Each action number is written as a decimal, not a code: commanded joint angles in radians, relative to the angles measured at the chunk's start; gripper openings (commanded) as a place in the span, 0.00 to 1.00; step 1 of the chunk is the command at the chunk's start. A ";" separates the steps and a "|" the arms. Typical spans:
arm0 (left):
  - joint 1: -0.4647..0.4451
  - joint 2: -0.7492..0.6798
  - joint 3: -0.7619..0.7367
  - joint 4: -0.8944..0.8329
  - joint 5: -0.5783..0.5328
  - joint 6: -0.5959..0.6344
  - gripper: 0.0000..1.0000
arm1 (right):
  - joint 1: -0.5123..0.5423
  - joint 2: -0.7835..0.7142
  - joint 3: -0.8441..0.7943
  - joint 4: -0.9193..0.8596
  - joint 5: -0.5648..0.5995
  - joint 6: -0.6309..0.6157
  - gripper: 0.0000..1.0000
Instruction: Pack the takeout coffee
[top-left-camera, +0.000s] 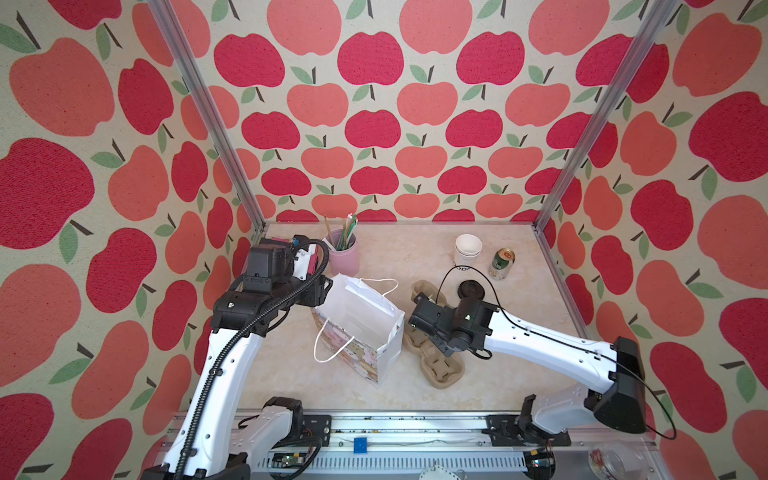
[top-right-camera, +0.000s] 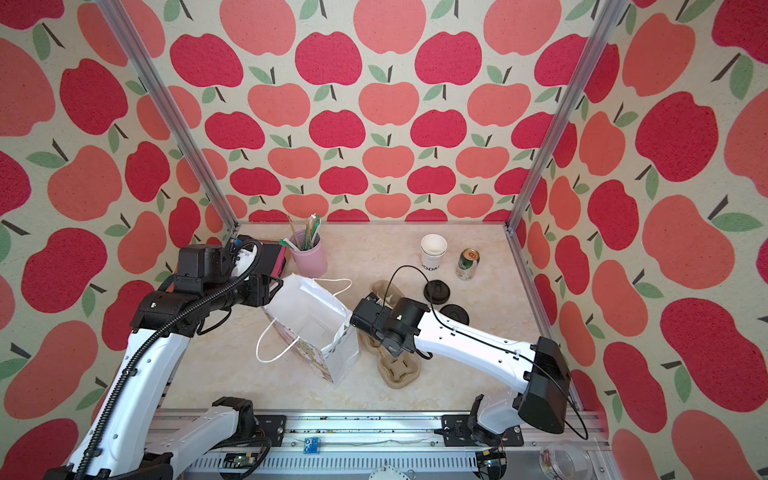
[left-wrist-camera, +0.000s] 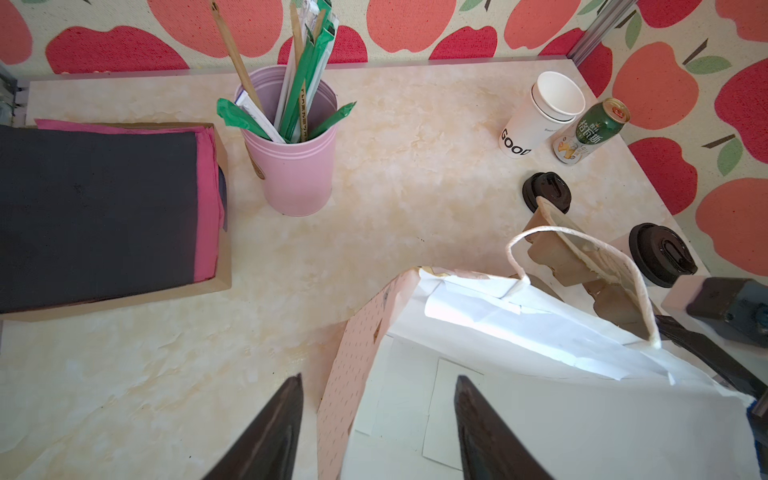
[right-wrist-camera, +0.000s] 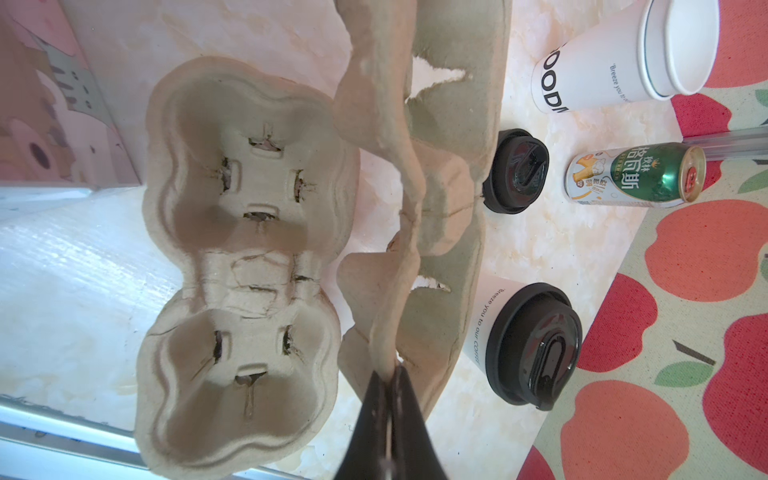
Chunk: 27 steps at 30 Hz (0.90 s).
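Coffee: we find the takeout coffee (right-wrist-camera: 532, 345) upright near the right edge of the bench (right-wrist-camera: 552, 245).
In the way: a pulp carrier (right-wrist-camera: 374, 104) tilted on edge, standing between the flat carrier (right-wrist-camera: 245, 266) and the coffee.
Right claw (right-wrist-camera: 390, 376): clamped on that tilted carrier's rim.
Left claw (left-wrist-camera: 379, 377): spread, astride the wall of the paper bag (left-wrist-camera: 540, 395).
Nearby: loose lid (right-wrist-camera: 517, 170), green can (right-wrist-camera: 636, 176), stacked cups (right-wrist-camera: 602, 66), all apart from the coffee.

Spread left hand (left-wrist-camera: 379, 377) straddles one wall of the paper bag (left-wrist-camera: 582, 415).

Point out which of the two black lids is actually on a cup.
The one capping the takeout coffee, white lettered wall showing beneath it. The loose lid lies flat on the table, nearer the green can.
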 joint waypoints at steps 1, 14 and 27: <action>0.006 -0.019 -0.007 0.016 -0.019 -0.014 0.62 | 0.050 0.036 0.003 -0.087 0.010 0.076 0.06; 0.013 -0.024 -0.008 0.023 -0.012 -0.022 0.63 | 0.150 0.090 0.015 -0.056 -0.061 0.082 0.20; 0.016 -0.026 -0.016 0.027 -0.005 -0.022 0.64 | 0.096 -0.163 -0.007 0.094 -0.129 0.027 0.51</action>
